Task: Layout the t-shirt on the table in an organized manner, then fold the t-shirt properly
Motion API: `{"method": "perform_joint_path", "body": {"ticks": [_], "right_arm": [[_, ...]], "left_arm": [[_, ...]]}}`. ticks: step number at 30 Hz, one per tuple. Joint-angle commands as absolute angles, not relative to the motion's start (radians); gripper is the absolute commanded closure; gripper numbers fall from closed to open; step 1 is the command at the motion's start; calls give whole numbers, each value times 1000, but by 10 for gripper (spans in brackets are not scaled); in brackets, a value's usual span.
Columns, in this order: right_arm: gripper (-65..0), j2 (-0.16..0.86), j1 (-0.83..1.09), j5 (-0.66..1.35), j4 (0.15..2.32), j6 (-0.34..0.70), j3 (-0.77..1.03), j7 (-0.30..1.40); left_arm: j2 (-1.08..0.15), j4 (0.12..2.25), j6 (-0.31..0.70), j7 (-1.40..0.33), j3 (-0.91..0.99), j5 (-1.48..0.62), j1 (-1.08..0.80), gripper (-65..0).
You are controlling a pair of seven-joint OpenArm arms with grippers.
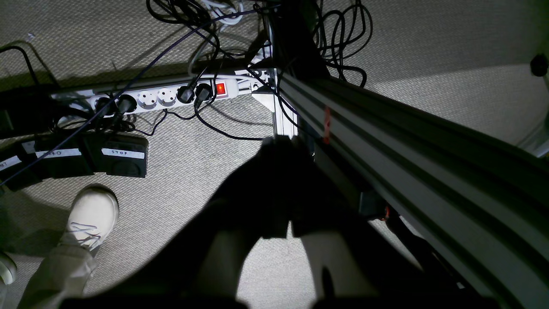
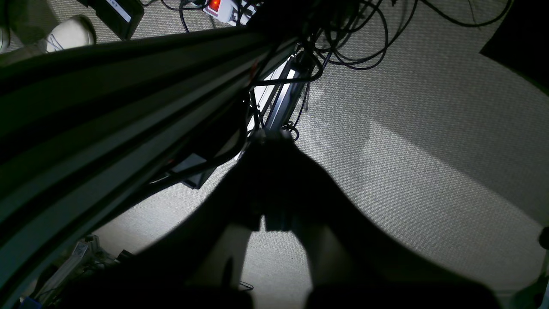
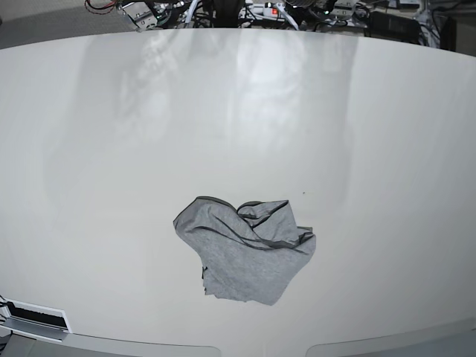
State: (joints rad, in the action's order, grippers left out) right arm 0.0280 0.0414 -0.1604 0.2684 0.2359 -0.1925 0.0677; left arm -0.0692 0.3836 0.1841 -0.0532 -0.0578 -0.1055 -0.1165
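left end effector (image 1: 281, 189) and right end effector (image 2: 274, 184) fill each wrist view, dark, jaws together, holding nothing, hanging over carpet (image 1: 193, 171) beside a frame rail (image 1: 407, 141). shirt (image 3: 245, 249) lies crumpled on the desk (image 3: 372, 149), at 6 o'clock from desk centre.

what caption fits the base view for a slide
Crumpled grey t-shirt lying in a heap on the glossy white table, neither arm over it.

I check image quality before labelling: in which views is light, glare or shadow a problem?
Base view: even light, soft glare on the table, t-shirt clear. Left wrist view: left gripper a dark silhouette. Right wrist view: right gripper equally black, strong shadows on the carpet.
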Motion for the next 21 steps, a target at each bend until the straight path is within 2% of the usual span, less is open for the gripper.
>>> {"method": "perform_joint_path", "body": {"ticks": [1,21], "right_arm": [[0,31,38,-159,275,243,-190,64],[0,31,38,-159,275,243,-190,65]], "left_arm": [[-70,391,187,-53,-56,-112,-119,0],[-70,393,187,-46,-56,-58,-119,0]]}}
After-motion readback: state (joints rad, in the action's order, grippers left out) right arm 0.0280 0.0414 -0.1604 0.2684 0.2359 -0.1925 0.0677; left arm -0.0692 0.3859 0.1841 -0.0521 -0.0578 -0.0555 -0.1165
